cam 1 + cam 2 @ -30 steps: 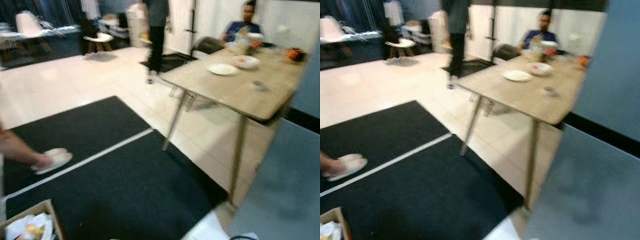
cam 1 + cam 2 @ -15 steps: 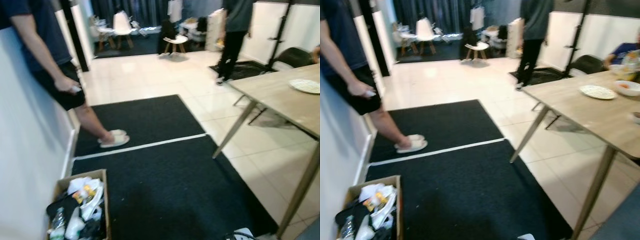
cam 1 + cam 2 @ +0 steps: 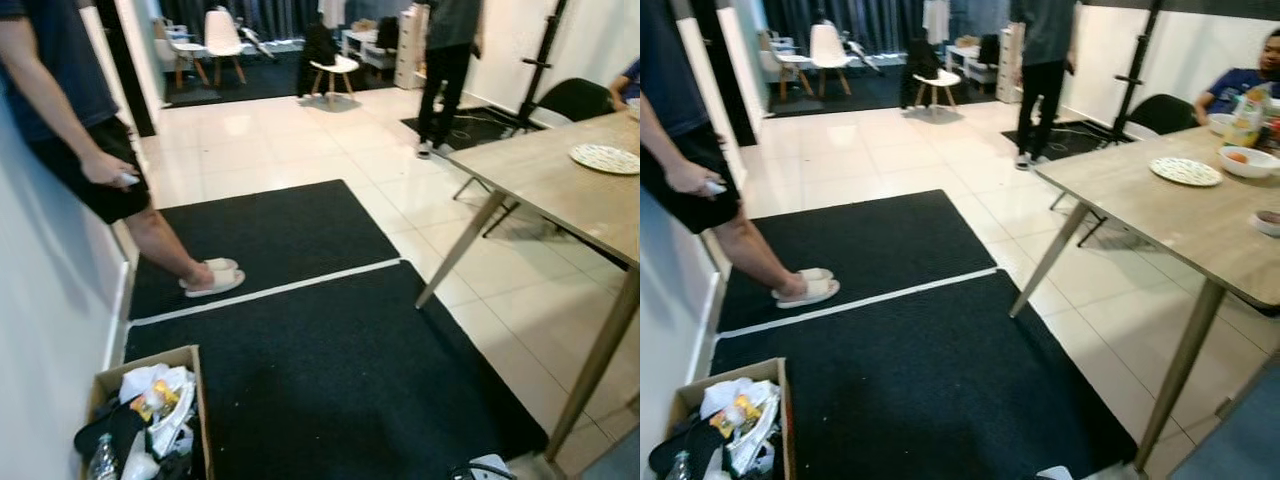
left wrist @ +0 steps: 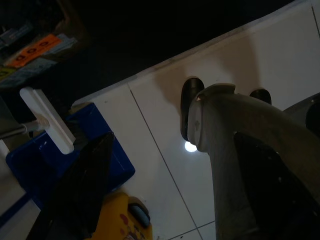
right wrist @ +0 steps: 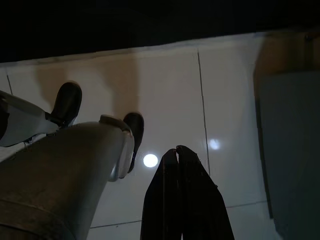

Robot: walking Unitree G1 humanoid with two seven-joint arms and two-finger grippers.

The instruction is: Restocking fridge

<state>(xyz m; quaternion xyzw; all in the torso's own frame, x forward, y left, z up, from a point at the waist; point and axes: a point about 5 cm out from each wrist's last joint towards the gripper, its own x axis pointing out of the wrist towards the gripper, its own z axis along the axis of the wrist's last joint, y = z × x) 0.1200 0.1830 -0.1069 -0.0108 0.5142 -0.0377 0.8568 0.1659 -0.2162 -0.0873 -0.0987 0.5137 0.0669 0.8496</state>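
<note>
Facing a black mat (image 3: 330, 370) in a tiled room, the robot has some rubbish low on its left: an open cardboard box (image 3: 190, 362) against the white wall, crammed with a clear plastic bottle (image 3: 103, 460), crumpled white bags (image 3: 170, 410) and a small yellow packet (image 3: 152, 402). A person (image 3: 60, 120) in dark shorts and pale slippers leans on that wall just beyond the box; another stands far back near the white chairs (image 3: 222, 35), and a third sits at the wooden table (image 3: 1160, 195) on the right, which carries a plate (image 3: 1185, 171) and bowls.

Both arms hang idle over the tiled floor. The left gripper (image 4: 165, 200) has its fingers spread wide apart, holding nothing, with a blue crate (image 4: 45, 160) and a yellow object below it. The right gripper (image 5: 185, 195) has its fingers pressed together on nothing.

The box's contents look light and mixed. The bottle is probably smooth, slippery and easily dented, best taken around its middle; the bags are soft and will sag, so a pinch at a gathered fold seems safest. Whether anything fragile lies underneath cannot be told.
</note>
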